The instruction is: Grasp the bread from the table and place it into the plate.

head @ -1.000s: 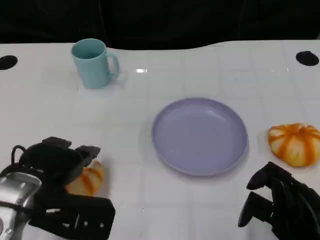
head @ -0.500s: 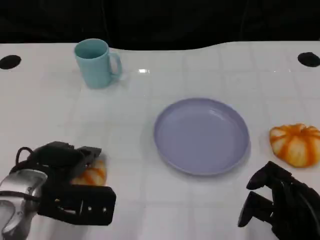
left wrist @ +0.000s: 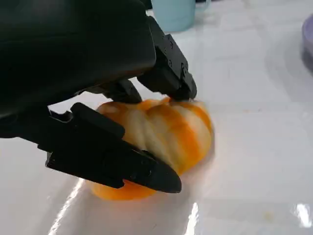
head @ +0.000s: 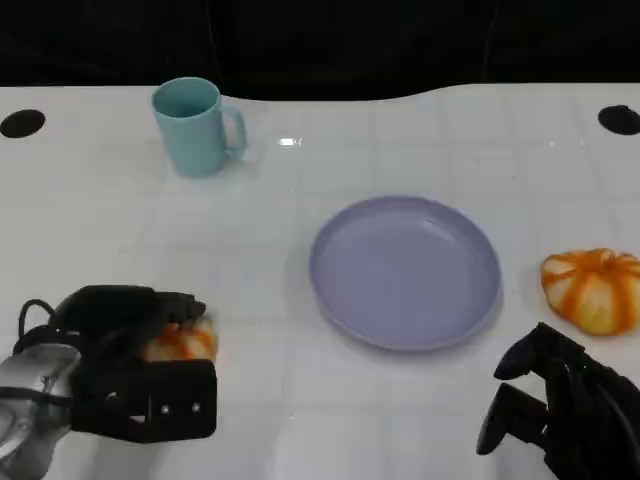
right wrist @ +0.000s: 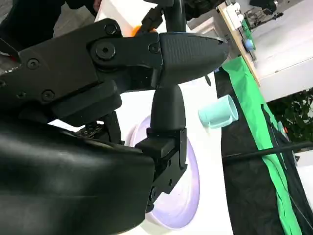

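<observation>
Left hand (head: 130, 375), at the lower left of the head view, is wrapped over the bread (head: 180, 341), an orange-striped bun on the white table (head: 300, 420). The purple plate (head: 405, 270) sits empty at centre, well apart from the bun. A second bun (head: 592, 290) lies at the right edge, a teal mug (head: 193, 126) at the upper left. The right hand (head: 545, 415) rests at the lower right, fingers curled in on nothing.

From the left wrist view, the fingers (left wrist: 168, 73) press the bun's top while the thumb (left wrist: 112, 156) closes across its near side; the bun touches the table. A firm but gentle squeeze seems wise, since the bun looks soft, then a straight lift before carrying it toward the plate.

From the right wrist view, the plate (right wrist: 188, 196) and mug (right wrist: 218, 111) show beyond the curled fingers.
</observation>
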Tool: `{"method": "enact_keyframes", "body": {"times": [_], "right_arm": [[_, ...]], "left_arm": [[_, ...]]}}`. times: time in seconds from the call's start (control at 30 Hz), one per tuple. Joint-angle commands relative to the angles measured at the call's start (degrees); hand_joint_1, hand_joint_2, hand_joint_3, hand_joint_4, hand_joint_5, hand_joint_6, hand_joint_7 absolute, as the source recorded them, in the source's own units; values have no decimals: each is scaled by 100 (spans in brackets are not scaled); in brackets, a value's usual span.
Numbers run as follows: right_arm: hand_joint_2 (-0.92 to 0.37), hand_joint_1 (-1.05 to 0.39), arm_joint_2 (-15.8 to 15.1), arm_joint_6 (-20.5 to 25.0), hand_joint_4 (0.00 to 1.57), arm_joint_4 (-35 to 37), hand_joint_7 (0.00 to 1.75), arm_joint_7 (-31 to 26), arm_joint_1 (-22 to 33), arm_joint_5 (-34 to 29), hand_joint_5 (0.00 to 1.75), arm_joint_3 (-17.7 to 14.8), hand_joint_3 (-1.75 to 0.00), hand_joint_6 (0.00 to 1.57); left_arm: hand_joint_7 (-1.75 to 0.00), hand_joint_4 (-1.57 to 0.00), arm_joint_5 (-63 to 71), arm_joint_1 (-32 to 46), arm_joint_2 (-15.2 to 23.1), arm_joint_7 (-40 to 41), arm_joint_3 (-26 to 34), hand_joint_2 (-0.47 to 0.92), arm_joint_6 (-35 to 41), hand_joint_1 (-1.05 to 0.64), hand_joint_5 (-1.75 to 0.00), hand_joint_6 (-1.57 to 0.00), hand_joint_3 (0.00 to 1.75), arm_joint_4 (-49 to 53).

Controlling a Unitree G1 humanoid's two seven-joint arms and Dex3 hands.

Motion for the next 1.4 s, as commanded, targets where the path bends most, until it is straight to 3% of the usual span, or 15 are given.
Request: {"method": "enact_keyframes", "body": {"times": [0.03,0.07,0.1,0.13,0.2,0.3,0.47,0.67,0.9,1.07,1.4], "right_arm": [[-92,-54,-59,-34,62,-23,168,11,15,42,175,-34,-46,39],[-92,-54,-49,-18,62,-27,167,6,16,65,175,-42,-45,38],[-92,-54,-43,-6,62,-32,167,3,18,80,175,-47,-45,38],[-92,-54,-47,-7,62,-38,167,-13,17,57,175,-40,-45,38],[-92,-54,-58,-27,62,-29,167,-24,7,13,175,-30,-45,39],[-92,-54,-63,-52,63,-6,167,-6,1,1,175,-35,-46,39],[-92,-53,-80,-96,63,37,168,31,-7,-12,175,-43,-47,39],[-92,-53,-76,7,62,40,166,21,-11,75,175,-72,-45,39],[-92,-52,-51,-112,63,121,167,19,-29,-25,175,-37,-45,40],[-92,-53,-50,-133,62,184,166,48,-58,-14,175,-30,-45,40],[-92,-54,-26,-131,62,202,166,47,-35,30,175,-7,-43,41]], "left_arm": [[-104,-77,-70,-73,-93,915,35,91,-387,-21,-167,-85,39,558],[-138,-80,-70,-102,-120,1148,36,90,-486,-20,-171,-75,41,674],[-156,-82,-74,-128,-135,1305,26,90,-561,-20,-173,-70,42,767],[-167,-84,-95,-152,-154,1505,31,90,-697,-20,-174,-67,45,857],[-173,-86,-109,-198,-174,1803,27,82,-911,-18,-174,-64,66,994],[-174,-88,-85,-252,-188,2116,2,75,-1105,-18,-175,-64,82,1117],[-175,-86,-179,-272,-241,2212,54,67,-1160,-17,-175,-64,85,1022],[-175,-84,-699,-140,-385,1753,327,64,-906,-20,-175,-65,97,360],[-175,-83,-1126,-86,-475,1236,556,61,-665,-19,-175,-65,97,-325],[-175,-84,-1281,-184,-604,1095,659,50,-597,-17,-175,-68,120,-557],[-175,-85,-1304,-541,-929,1040,615,48,-535,-15,-175,-69,116,-675]]}}
